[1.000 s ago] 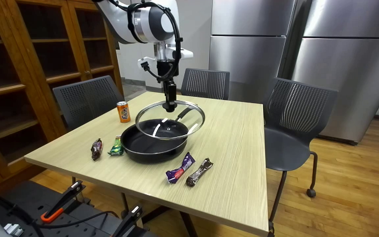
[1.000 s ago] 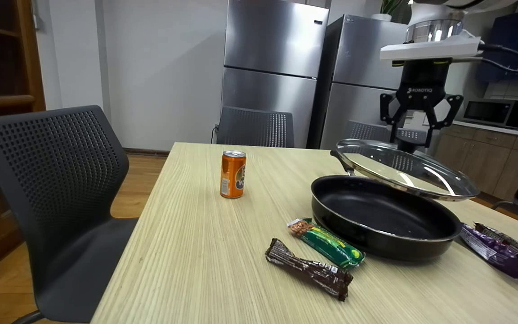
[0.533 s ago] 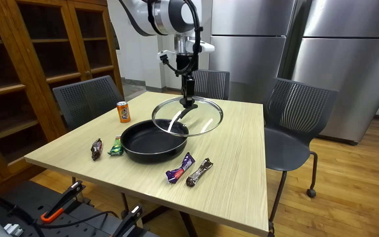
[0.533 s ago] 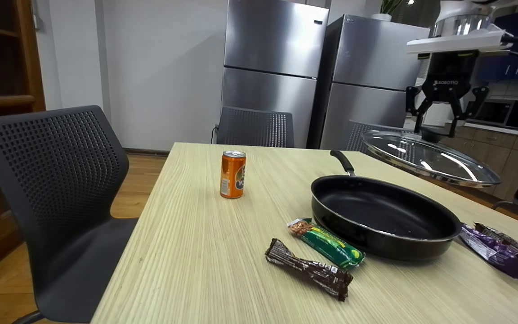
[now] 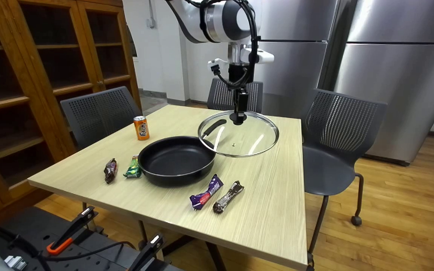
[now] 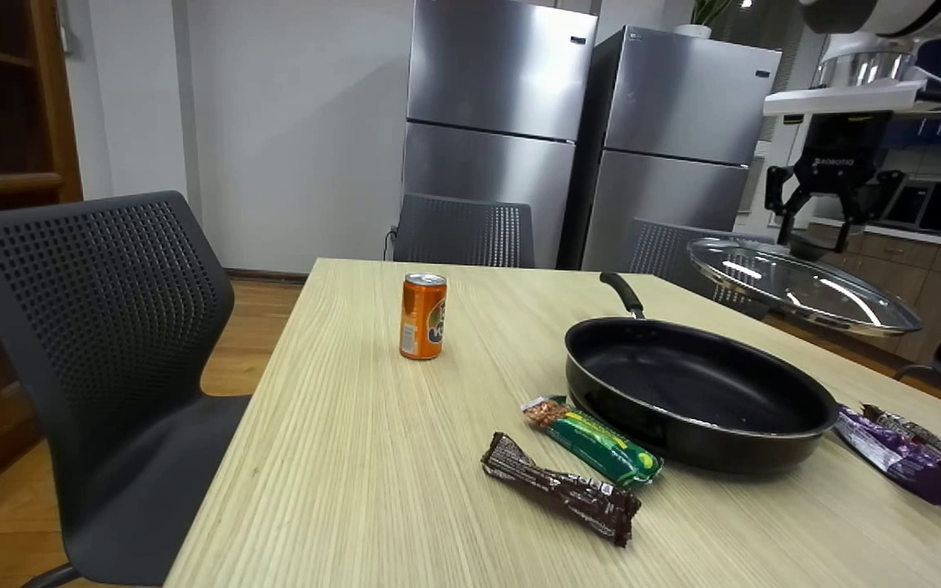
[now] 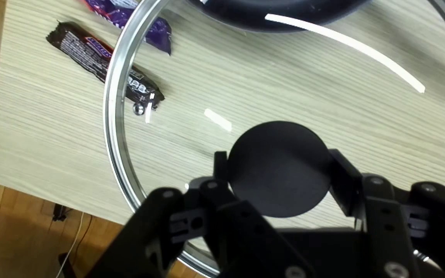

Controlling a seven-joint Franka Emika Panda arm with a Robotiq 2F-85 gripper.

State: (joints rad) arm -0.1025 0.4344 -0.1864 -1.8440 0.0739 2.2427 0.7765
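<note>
Black two-fingered gripper (image 6: 813, 240) stands half-spread, gripping the round black knob (image 7: 279, 170) of a steel-rimmed clear glass lid (image 5: 241, 138). Lid held above pale wood-grain table (image 5: 269, 210), beside round black frying pan (image 5: 176, 161).

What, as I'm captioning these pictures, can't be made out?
Glass lid: wrist view's right edge cuts off some rim; the gripper covers part.
Frying pan: mostly cut off by the wrist view's top edge.
Brown wrapper beside the green one: print too small in both exterior views.
</note>
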